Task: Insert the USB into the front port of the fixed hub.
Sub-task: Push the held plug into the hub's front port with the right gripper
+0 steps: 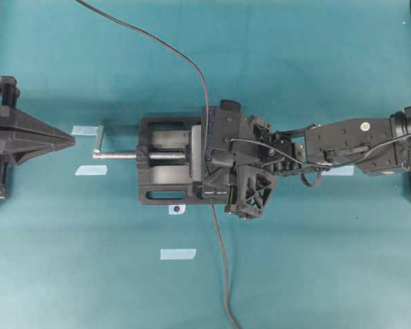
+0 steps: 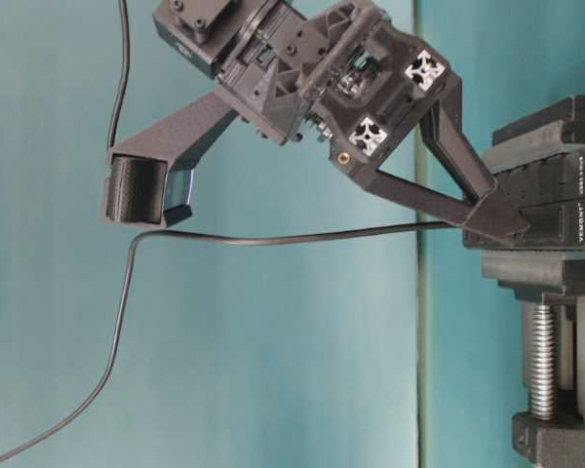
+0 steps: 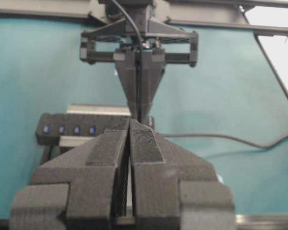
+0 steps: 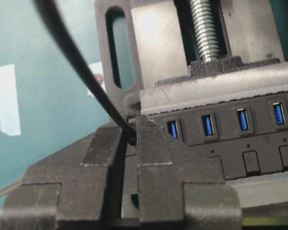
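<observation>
The USB, a small black plug on a thin dark-grey cable [image 4: 81, 72], is pinched in the right gripper [image 4: 130, 136], jaws nearly shut on it, right at the end of the fixed hub [image 4: 240, 139], a long black bar with blue ports clamped in the black vise [image 1: 166, 159]. Overhead hides the plug itself; the right wrist view shows four ports free toward 3 o'clock. The left gripper [image 3: 129, 143], closed and empty, sits well apart at 9 o'clock, with open teal table [image 1: 294, 274] all around.
</observation>
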